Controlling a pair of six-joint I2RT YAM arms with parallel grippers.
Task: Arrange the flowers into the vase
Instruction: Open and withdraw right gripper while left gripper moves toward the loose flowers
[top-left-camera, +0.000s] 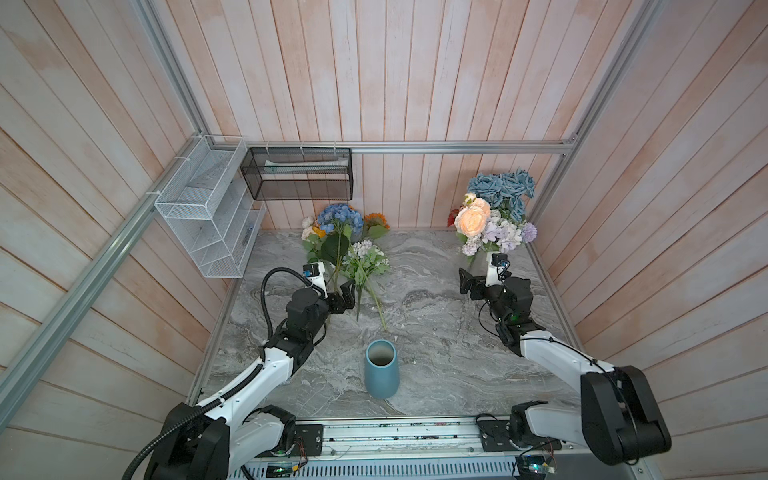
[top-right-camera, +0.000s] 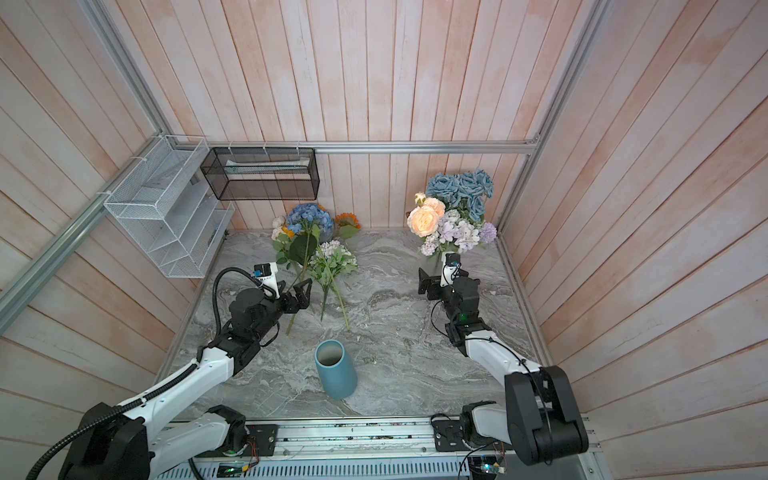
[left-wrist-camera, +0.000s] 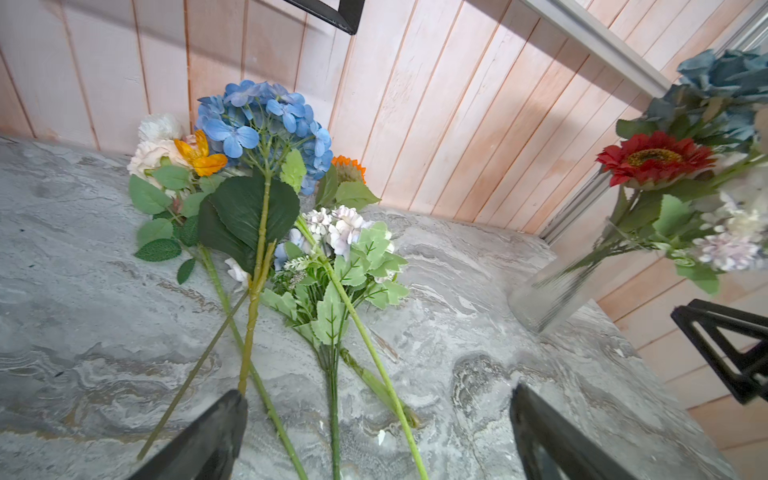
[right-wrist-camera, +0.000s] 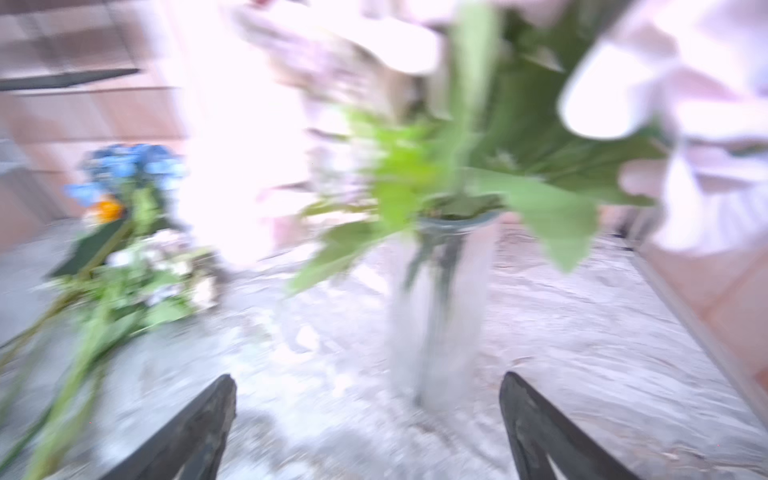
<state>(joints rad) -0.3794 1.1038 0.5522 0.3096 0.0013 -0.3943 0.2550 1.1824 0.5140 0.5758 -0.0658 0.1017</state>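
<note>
Emptily, left claw (left-wrist-camera: 376, 409) wide, right claw (right-wrist-camera: 368, 378) wide

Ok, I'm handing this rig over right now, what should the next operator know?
Left pincer: open, empty, over the stems of the loose flowers lying back left.
Right pincer: open, empty, facing the glass vase, back right, already packed with blooms.
Blue vase: upright, front centre, looks empty.
Left to do: grasp the loose flowers and stand them in a vase.

Pink plank walls (top-left-camera: 415, 83) enclose a grey marbled tabletop (top-left-camera: 436, 299) (white wire basket (top-left-camera: 183, 216), black mesh basket (top-left-camera: 299, 187) hung behind).
</note>
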